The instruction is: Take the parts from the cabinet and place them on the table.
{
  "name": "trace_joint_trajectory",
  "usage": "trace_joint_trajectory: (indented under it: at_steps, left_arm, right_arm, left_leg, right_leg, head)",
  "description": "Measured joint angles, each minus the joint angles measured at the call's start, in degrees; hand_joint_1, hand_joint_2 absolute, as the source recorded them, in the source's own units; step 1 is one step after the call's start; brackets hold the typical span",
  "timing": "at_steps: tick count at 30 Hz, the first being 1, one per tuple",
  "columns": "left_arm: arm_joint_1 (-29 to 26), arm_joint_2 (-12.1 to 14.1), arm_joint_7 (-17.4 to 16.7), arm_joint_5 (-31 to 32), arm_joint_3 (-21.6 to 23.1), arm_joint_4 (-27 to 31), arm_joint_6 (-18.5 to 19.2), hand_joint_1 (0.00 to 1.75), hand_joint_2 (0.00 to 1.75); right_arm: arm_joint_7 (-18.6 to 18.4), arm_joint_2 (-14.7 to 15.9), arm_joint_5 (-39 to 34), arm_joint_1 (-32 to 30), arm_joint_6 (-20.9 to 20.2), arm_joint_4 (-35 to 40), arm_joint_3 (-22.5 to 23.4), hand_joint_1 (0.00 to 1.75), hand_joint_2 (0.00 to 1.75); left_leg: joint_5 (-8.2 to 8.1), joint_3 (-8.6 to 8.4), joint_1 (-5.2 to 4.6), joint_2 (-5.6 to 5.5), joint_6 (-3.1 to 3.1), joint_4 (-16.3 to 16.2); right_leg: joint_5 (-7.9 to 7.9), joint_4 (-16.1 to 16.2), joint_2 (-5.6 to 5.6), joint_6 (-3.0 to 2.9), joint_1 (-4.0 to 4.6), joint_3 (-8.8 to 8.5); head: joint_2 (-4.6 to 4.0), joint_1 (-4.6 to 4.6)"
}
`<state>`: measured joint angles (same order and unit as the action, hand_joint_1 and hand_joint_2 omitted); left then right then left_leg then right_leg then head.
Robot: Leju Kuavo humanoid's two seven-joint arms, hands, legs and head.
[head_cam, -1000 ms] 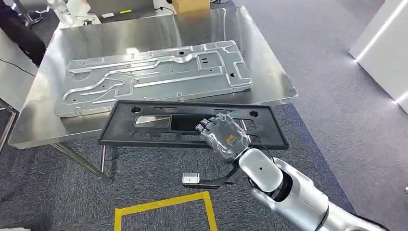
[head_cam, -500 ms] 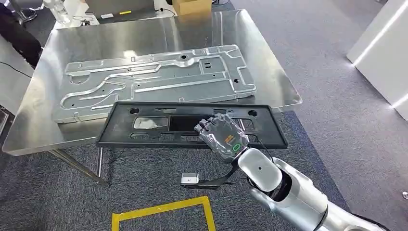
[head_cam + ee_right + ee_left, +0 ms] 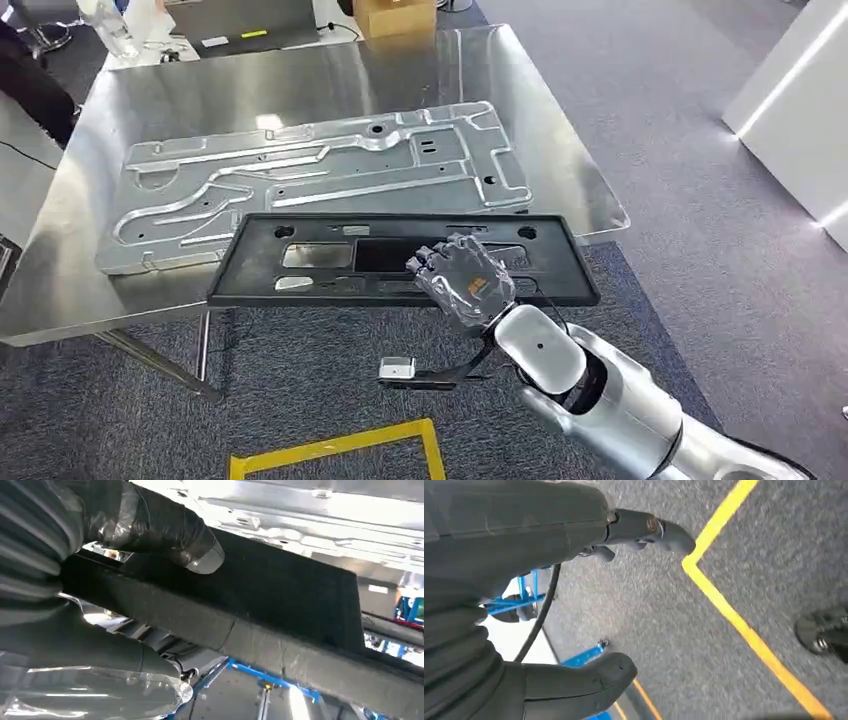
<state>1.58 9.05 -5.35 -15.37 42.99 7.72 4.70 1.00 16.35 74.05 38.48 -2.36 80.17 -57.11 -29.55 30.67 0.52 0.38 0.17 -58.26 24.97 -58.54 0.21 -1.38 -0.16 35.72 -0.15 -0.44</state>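
Head view: a steel table fills the upper half of the frame, with a large stamped silver metal panel lying flat across it. A cardboard box sits at the table's far edge, top centre. On the grey carpet at the bottom, a corner of yellow floor tape shows. The right hand grips the near edge of a black plastic panel, fingers on top; in the right wrist view the thumb is underneath. The black panel hangs over the table's near edge, its far edge close to the silver panel. The left hand hangs above carpet, fingers apart, empty. Since a second ago the whole picture has shifted slightly; the grip looks unchanged.
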Motion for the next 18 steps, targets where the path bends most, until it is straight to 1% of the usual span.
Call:
trace_joint_trajectory:
  at_steps: [1, 2, 3, 4, 5, 6, 7, 9, 10, 11, 12, 13, 14, 15, 16, 17, 18]
  left_arm:
    - [0.0, 0.0, 0.1, 0.0, 0.0, 0.0, 0.0, 0.00, 1.75]
    - [0.0, 0.0, 0.1, 0.0, 0.0, 0.0, 0.0, 0.00, 1.75]
    - [0.1, 0.0, 0.1, 0.0, 0.0, 0.0, 0.0, 0.00, 1.75]
    - [0.0, 0.0, 0.1, 0.0, 0.0, 0.0, 0.0, 0.00, 1.75]
    - [0.0, 0.0, 0.1, 0.0, 0.0, 0.0, 0.0, 0.00, 1.75]
    - [-0.1, 0.0, 0.1, 0.0, 0.0, 0.0, 0.0, 0.00, 1.75]
    - [-0.2, 0.0, 0.1, 0.0, 0.0, 0.0, 0.0, 0.00, 1.75]
    - [-0.3, 0.1, 0.1, 0.0, 0.1, 0.0, 0.0, 0.00, 1.75]
    - [-0.4, 0.1, 0.1, 0.0, 0.1, 0.0, 0.0, 0.00, 1.75]
    - [-0.4, 0.0, 0.1, 0.0, 0.1, 0.0, 0.0, 0.00, 1.75]
    - [-0.1, 0.0, 0.1, 0.0, 0.1, 0.0, 0.0, 0.00, 1.75]
    - [-0.1, 0.1, 0.1, 0.0, 0.1, 0.0, 0.0, 0.00, 1.75]
    - [-0.1, 0.1, 0.1, 0.0, 0.1, 0.0, 0.0, 0.00, 1.75]
    - [-0.1, 0.0, 0.1, 0.0, 0.1, 0.0, 0.0, 0.00, 1.75]
    - [-0.2, 0.0, 0.1, 0.0, 0.1, 0.0, 0.0, 0.00, 1.75]
    - [-0.3, 0.0, 0.1, 0.0, 0.1, 0.0, 0.0, 0.00, 1.75]
    - [-0.1, 0.1, 0.1, 0.0, 0.1, 0.0, 0.0, 0.00, 1.75]
  right_arm:
    - [0.3, 0.0, 0.1, 0.4, -0.2, 0.0, -0.2, 1.75, 1.75]
    - [0.5, 0.0, 0.2, 1.0, -0.5, -0.1, -0.3, 1.75, 1.75]
    - [0.6, 0.0, 0.2, 1.4, -0.7, -0.2, -0.6, 1.75, 1.75]
    - [0.6, 0.0, 0.2, 1.5, -0.7, -0.3, -0.8, 1.75, 1.75]
    - [0.7, 0.0, 0.2, 1.5, -0.7, -0.5, -1.0, 1.75, 1.75]
    - [0.8, 0.0, 0.2, 1.5, -0.7, -0.5, -1.3, 1.75, 1.75]
    - [1.0, 0.0, 0.2, 1.5, -0.7, -0.6, -1.5, 1.75, 1.75]
    - [1.0, 0.0, 0.2, 1.5, -0.7, -0.6, -1.8, 1.75, 1.75]
    - [1.0, 0.0, 0.2, 1.6, -0.7, -0.7, -1.9, 1.75, 1.75]
    - [1.0, 0.0, 0.2, 1.9, -0.7, -0.8, -2.0, 1.75, 1.75]
    - [1.0, 0.0, 0.2, 2.0, -0.7, -0.8, -2.1, 1.75, 1.75]
    - [1.0, 0.0, 0.2, 2.0, -0.7, -0.8, -2.1, 1.75, 1.75]
    - [1.0, 0.0, 0.2, 2.1, -0.7, -0.8, -2.2, 1.75, 1.75]
    - [1.0, 0.0, 0.2, 2.2, -0.7, -0.8, -2.2, 1.75, 1.75]
    - [1.0, 0.0, 0.2, 2.3, -0.7, -0.9, -2.2, 1.75, 1.75]
    - [1.0, 0.0, 0.2, 2.7, -0.7, -0.9, -2.2, 1.75, 1.75]
    - [1.0, 0.0, 0.2, 2.9, -0.7, -0.9, -2.3, 1.75, 1.75]
  left_leg:
    - [-0.60, 0.44, 0.09, -0.11, -0.29, -1.6]
    - [-2.28, 2.41, 0.16, -0.15, -0.64, -5.2]
    - [-4.42, 5.51, 0.27, -0.15, -1.04, -10.6]
    - [-5.72, 8.11, 0.34, -0.14, -1.29, -14.8]
    - [-5.80, 10.02, 0.39, -0.14, -1.52, -17.4]
    - [-4.20, 10.69, 0.50, -0.13, -1.68, -17.2]
    - [-1.20, 9.95, 0.64, -0.13, -1.78, -14.2]
    - [5.80, 6.13, 0.93, -0.09, -1.82, -3.9]
    - [4.86, 5.44, 0.85, -0.23, -1.78, -3.0]
    - [4.76, 4.66, 0.41, -0.29, -1.51, -1.5]
    - [4.15, 4.79, 0.39, -0.31, -0.60, -1.4]
    - [4.03, 4.84, 0.38, -0.33, -0.37, -1.4]
    - [3.84, 4.79, 0.25, -0.39, -0.02, -1.3]
    - [3.80, 4.23, 0.52, -0.38, 0.53, -0.8]
    - [3.69, 3.73, 0.59, -0.37, 0.92, -0.6]
    - [3.41, 3.44, 0.58, -0.25, 1.36, -0.5]
    - [3.25, 3.31, 0.53, -0.25, 1.62, -0.5]
  right_leg:
    - [0.13, 0.4, 0.04, -0.22, -0.04, -0.61]
    - [0.34, 0.4, -0.02, -0.53, -0.07, -0.94]
    - [0.68, 0.4, -0.03, -0.71, -0.07, -1.22]
    - [1.02, 0.4, -0.04, -0.70, -0.06, -1.51]
    - [1.36, 0.3, -0.03, -0.67, -0.06, -1.86]
    - [1.77, 0.2, 0.01, -0.58, -0.13, -2.32]
    - [2.30, 0.0, 0.12, -0.39, -0.23, -2.90]
    - [3.61, -0.4, 0.18, 0.17, -0.50, -4.26]
    - [4.01, -0.4, 0.23, 0.55, -0.41, -4.40]
    - [4.21, -0.9, 0.33, 0.94, -0.16, -4.13]
    - [4.21, -0.7, 0.29, 1.13, -0.15, -3.90]
    - [4.25, -0.5, 0.26, 1.25, -0.15, -3.96]
    - [4.37, -0.3, 0.18, 1.57, -0.16, -4.16]
    - [4.85, -0.4, 0.26, 2.03, -0.23, -4.35]
    - [5.42, -1.6, 0.08, 2.23, -0.49, -4.36]
    - [6.67, -4.7, 0.03, 2.38, -0.45, -2.60]
    - [8.11, -8.9, 0.04, 2.45, -0.47, -0.04]
  head:
    - [0.00, 0.00]
    - [0.00, -0.02]
    - [0.00, -0.04]
    - [0.00, -0.02]
    - [0.00, -0.02]
    - [0.00, -0.02]
    - [0.00, -0.02]
    - [0.00, -0.02]
    - [0.00, -0.02]
    - [0.00, -0.02]
    - [0.00, -0.02]
    - [0.00, 0.00]
    - [0.00, 0.00]
    - [0.00, -0.04]
    - [0.00, 0.00]
    - [0.00, 0.00]
    - [0.00, 0.02]
